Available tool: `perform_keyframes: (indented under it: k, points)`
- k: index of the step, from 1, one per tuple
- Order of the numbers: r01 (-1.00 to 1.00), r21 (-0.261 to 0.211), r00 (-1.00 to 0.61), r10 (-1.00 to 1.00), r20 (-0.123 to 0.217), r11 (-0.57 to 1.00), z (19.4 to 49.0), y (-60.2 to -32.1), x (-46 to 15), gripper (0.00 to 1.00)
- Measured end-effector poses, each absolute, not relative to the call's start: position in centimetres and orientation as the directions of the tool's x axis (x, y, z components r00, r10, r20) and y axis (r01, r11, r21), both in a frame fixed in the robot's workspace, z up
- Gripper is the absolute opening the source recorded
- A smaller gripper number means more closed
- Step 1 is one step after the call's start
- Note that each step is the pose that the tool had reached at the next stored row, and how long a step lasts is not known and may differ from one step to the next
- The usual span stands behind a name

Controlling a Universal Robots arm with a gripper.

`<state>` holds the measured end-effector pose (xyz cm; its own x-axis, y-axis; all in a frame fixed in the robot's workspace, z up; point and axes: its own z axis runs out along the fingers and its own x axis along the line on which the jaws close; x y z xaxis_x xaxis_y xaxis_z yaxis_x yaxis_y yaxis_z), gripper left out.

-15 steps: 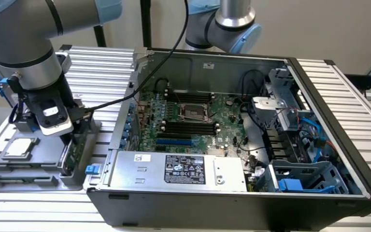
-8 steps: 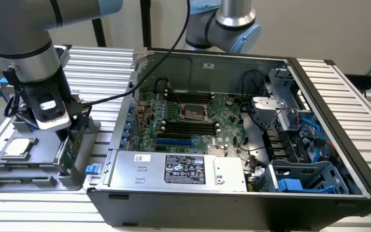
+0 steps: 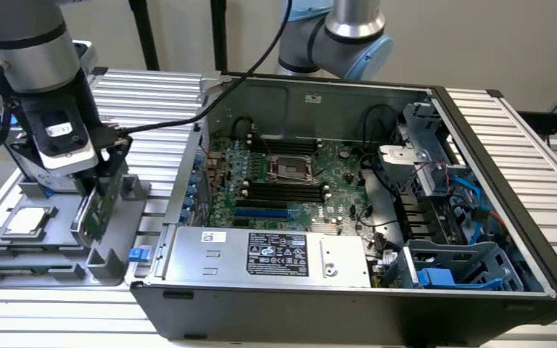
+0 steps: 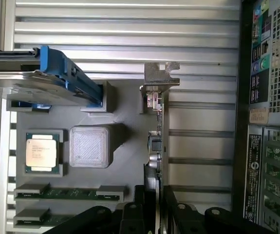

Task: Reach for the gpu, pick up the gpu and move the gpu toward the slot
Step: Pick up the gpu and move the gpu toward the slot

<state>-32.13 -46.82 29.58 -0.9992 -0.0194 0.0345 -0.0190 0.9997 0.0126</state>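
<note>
Lift step. My gripper (image 4: 154, 210) looks clamped across the gpu (image 4: 158, 141), card up out of grey holder (image 4: 127, 117), just beside PC case (image 3: 510, 239). Already lifted imo. Lift prob needed straight pull, no tilt.

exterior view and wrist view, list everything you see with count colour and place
gpu: one, green with silver bracket, held in the gripper above the grey tray
grey tray: one, on the table beside the case
cpu chip: one, silver, in a tray pocket
hard drive: one, silver in blue frame, on the tray
memory sticks: two, green, in tray slots
computer case: one, black, open, on the table
motherboard: one, green, inside the case
power supply: one, silver, inside the case
table: one, ribbed aluminium, under everything
robot arm: one, grey, over the gpu
</note>
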Motion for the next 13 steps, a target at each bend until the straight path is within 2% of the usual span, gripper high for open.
perform_keyframes:
  k: [13]
  points:
    - [-0.021, 0.013, -0.999, -0.021, 0.036, 1.000, 35.5, -46.8, -30.5, 0.26]
